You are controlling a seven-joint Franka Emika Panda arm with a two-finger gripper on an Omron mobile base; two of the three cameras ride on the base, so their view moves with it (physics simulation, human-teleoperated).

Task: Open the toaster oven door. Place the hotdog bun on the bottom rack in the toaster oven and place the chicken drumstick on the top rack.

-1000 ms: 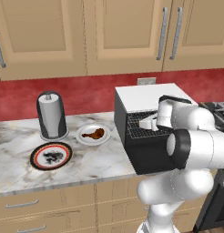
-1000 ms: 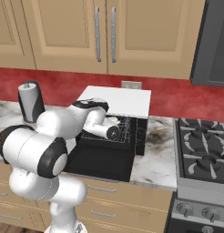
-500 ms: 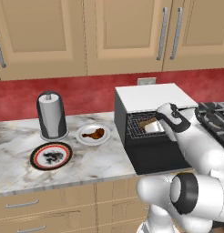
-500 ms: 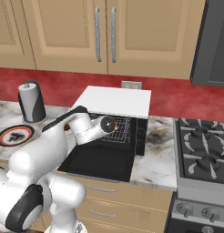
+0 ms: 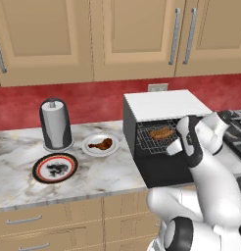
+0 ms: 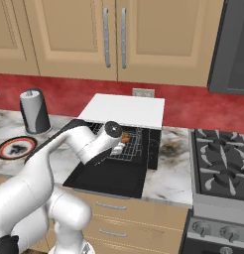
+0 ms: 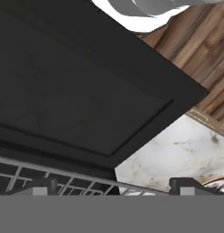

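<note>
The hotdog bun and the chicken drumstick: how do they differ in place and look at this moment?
The hotdog bun lies on a wire rack inside the toaster oven, whose door is open; the chicken drumstick lies on a white plate out on the counter. The hotdog bun is tan with a reddish middle; the chicken drumstick is darker brown and tapers to one end. Both are small and lie flat.

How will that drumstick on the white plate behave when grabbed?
The chicken drumstick looks glossy, so probably slippery. Its bulbous end tapering to thin bone suggests it may pivot or roll in the open gripper. Likely rigid and light.
</note>
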